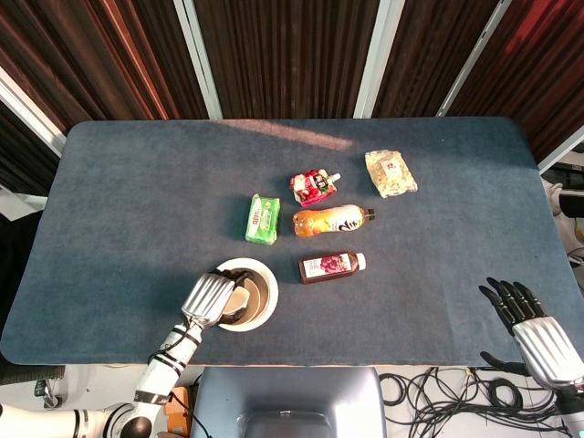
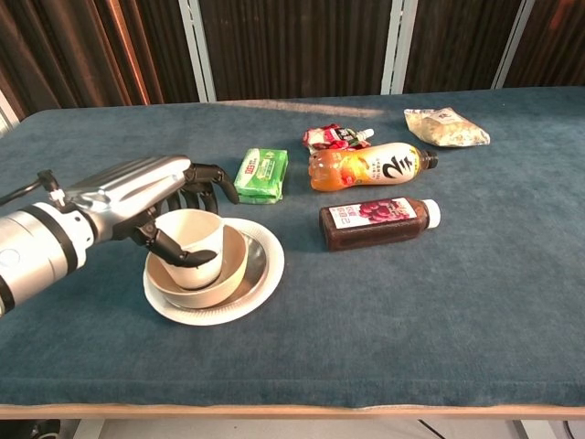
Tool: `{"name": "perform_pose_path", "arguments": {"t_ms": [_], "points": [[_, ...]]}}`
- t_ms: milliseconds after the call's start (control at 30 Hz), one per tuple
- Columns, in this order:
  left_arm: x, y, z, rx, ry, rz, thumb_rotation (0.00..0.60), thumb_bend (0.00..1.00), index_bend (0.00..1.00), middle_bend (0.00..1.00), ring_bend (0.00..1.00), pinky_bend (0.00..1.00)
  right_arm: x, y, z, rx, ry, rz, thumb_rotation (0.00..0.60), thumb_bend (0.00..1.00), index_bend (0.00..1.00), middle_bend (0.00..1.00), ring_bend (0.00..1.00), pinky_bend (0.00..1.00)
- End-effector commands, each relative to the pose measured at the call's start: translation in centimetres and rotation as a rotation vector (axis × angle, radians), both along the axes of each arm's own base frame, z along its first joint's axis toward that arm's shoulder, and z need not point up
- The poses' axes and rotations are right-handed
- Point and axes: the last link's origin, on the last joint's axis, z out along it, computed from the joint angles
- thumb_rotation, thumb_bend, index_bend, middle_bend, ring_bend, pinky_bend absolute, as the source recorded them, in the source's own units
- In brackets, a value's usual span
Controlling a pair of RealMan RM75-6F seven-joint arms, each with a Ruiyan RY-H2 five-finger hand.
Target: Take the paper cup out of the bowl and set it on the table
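Note:
A white paper cup (image 2: 194, 230) stands inside a beige bowl (image 2: 236, 261), toward its left side, and the bowl sits on a white plate (image 2: 271, 268) near the table's front left. My left hand (image 2: 137, 206) grips the cup, thumb across its front wall and fingers behind it. From the head view the left hand (image 1: 208, 297) covers the left part of the cup (image 1: 239, 294), the bowl (image 1: 263, 294) and the plate (image 1: 246, 263). My right hand (image 1: 529, 324) hangs past the table's front right edge, fingers spread, holding nothing.
A dark juice bottle (image 2: 375, 222) lies right of the plate. Behind it lie an orange drink bottle (image 2: 366, 167), a green pack (image 2: 261, 174), a red pouch (image 2: 334, 137) and a clear snack bag (image 2: 446, 127). Bare blue cloth (image 2: 411, 311) covers the front right.

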Motion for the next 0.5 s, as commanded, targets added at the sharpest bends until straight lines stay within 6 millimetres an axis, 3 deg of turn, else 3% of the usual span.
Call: {"name": "perform_pose_path", "arguments": {"t_ms": [33,300,500], "points": [[0.5,-0.3,1.5,0.039,-0.017,-0.026,0.600,0.27,0.34,0.48,0.43,0.47,0.0,0.0,-0.1,0.002,0.002,0.001,0.600,0.02,0.00,0.00,0.00,0.03],[0.8,-0.8,3.6,0.074,-0.015,-0.054,0.600,0.27,0.34,0.48,0.43,0.48,0.0,-0.1,-0.2,0.005,0.006,0.000,0.600,0.02,0.00,0.00,0.00,0.03],[-0.3,-1.0,7.1,0.141,0.048,-0.051,0.600,0.27,0.34,0.48,0.43,0.50,0.1,-0.1,-0.2,0.007,0.008,-0.001,0.600,0.02,0.00,0.00,0.00,0.03]]}}
